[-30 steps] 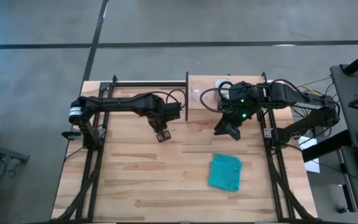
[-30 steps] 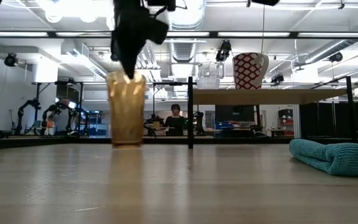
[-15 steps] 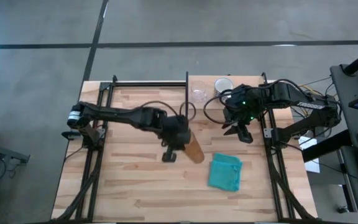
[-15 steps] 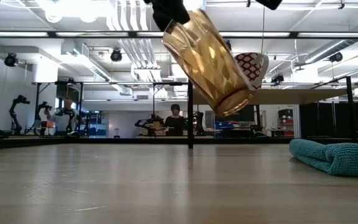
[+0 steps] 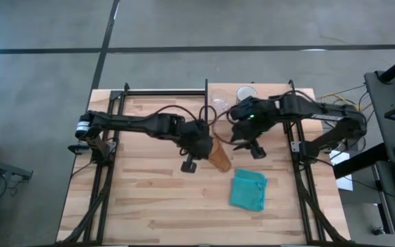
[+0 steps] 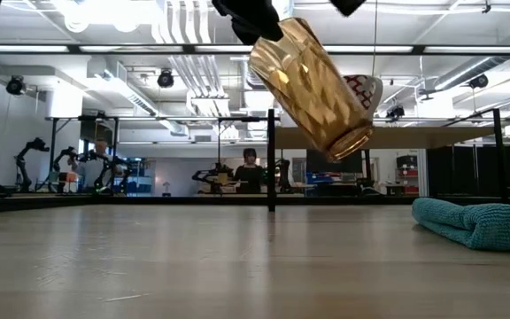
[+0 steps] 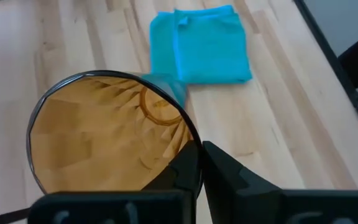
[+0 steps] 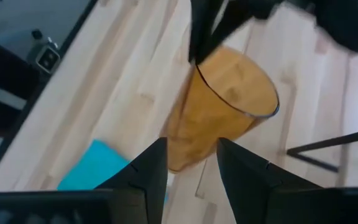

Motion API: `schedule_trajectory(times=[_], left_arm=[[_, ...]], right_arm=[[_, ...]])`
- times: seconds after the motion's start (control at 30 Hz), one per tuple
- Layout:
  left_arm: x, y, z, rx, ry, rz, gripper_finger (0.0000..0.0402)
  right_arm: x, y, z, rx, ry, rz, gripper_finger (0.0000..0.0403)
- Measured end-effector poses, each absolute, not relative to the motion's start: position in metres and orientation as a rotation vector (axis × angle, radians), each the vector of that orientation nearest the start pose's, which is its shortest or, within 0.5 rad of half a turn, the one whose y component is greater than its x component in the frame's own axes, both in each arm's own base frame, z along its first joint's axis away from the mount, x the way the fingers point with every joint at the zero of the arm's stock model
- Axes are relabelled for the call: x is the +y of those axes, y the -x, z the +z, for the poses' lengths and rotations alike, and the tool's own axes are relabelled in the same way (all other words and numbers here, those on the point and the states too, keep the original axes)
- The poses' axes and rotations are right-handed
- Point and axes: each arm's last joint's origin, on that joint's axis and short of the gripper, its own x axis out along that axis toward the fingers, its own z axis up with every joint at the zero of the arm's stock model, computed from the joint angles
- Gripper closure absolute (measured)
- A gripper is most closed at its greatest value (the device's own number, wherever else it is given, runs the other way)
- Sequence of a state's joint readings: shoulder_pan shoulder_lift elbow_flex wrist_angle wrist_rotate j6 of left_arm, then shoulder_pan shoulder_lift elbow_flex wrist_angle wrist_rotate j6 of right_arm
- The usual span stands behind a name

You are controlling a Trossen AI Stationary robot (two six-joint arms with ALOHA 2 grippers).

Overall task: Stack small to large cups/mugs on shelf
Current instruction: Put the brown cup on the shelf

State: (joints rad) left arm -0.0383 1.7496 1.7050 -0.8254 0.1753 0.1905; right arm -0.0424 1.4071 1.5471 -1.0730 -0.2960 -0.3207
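Amber faceted tumbler [image 6: 312, 87] tilted aloft, rim pinched in left tool [image 5: 205, 145]; right tool [image 8: 190, 163] agape, empty

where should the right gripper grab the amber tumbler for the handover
On its lower body, near the base. The amber tumbler hangs tilted above the table, with the left gripper pinching its rim, one finger inside the mouth. That leaves the faceted wall below free. The right gripper is open and faces the side wall, so straddling the body across its width from that side looks best.

Your right hand [image 8: 191, 165] is spread open, amber tumbler [image 8: 219, 115] tilted just ahead over the bench [image 8: 123, 74], teal cloth [image 8: 92, 168] below.
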Motion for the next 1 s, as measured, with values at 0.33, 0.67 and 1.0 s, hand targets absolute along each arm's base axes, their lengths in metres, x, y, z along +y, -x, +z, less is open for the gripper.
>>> schedule_trajectory(times=[0.33, 0.67, 1.0], left_arm=[[-0.02, -0.376, 0.328, 0.882, -0.112, -0.286, 0.0401], [-0.024, -0.399, 0.287, 1.058, -0.083, -0.278, 0.0401], [-0.022, -0.401, 0.309, 1.046, -0.109, -0.202, 0.0401]], right_arm=[[-0.007, -0.292, 0.354, 0.991, 0.116, 0.377, 0.0242], [-0.006, -0.275, 0.371, 0.955, 0.025, 0.315, 0.0232], [-0.006, -0.242, 0.397, 0.872, 0.026, 0.246, 0.0232]])
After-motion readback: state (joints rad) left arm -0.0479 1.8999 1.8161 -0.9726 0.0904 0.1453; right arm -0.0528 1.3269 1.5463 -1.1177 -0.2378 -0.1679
